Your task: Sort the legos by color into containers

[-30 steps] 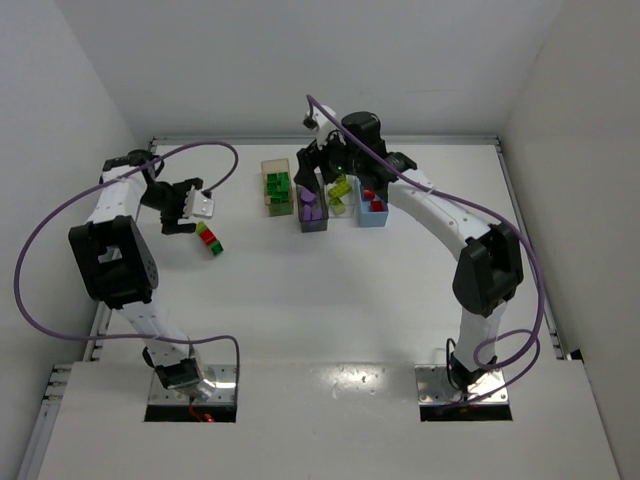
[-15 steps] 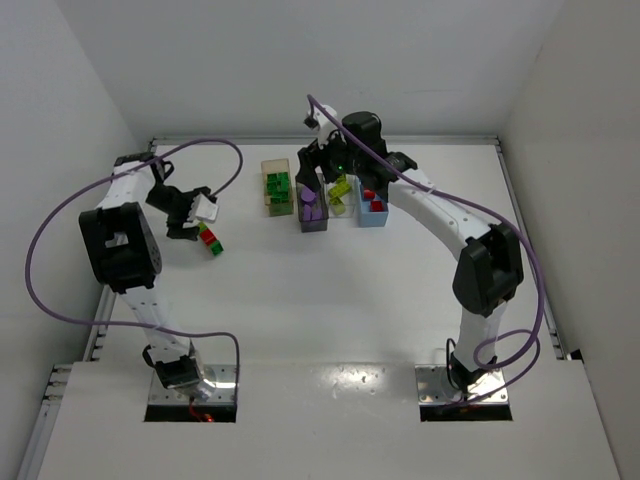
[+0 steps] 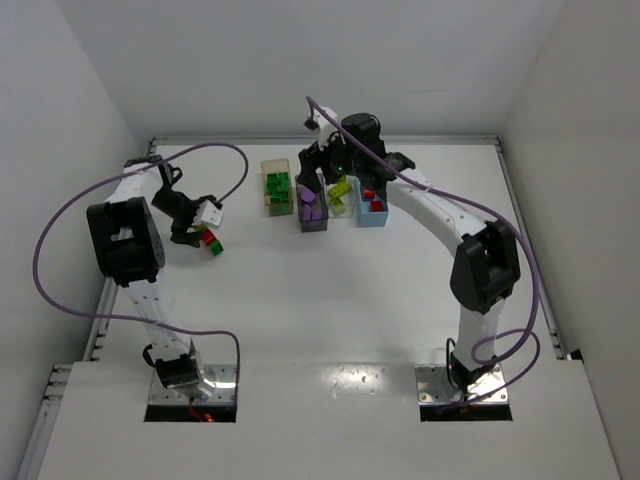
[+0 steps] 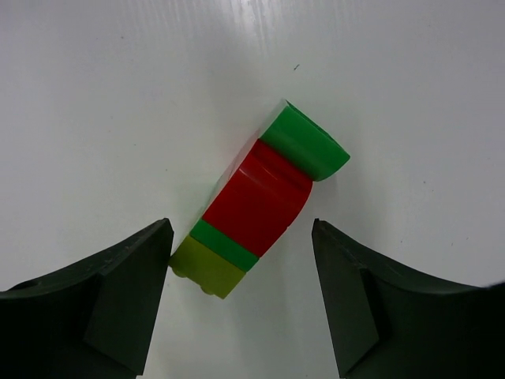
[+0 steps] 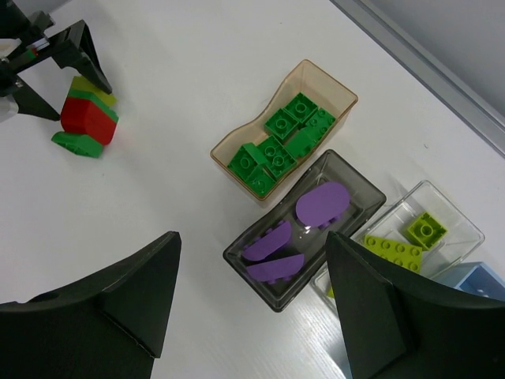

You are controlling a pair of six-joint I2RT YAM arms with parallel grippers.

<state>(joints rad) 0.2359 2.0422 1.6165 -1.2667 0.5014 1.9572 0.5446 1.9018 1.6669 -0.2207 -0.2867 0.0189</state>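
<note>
We saw left gripper (image 4: 241,237) apart astride a skewed red-green-lime plastic brick stack (image 4: 256,207); closing could spin it away; right gripper (image 5: 252,245) apart, empty.

A robotics lab test cell, by the look of it: a white table (image 3: 330,300) boxed in by plain white walls (image 3: 400,60), two robot arms (image 3: 430,205) bolted onto metal base plates (image 3: 225,395) at the near edge, purple cables (image 3: 38,262) looping off each one

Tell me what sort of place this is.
Probably a robotics lab test cell: a bare white table boxed in by plain white walls, a left arm and right arm bolted at its near edge, and small bins holding colour-sorted legos.
</note>
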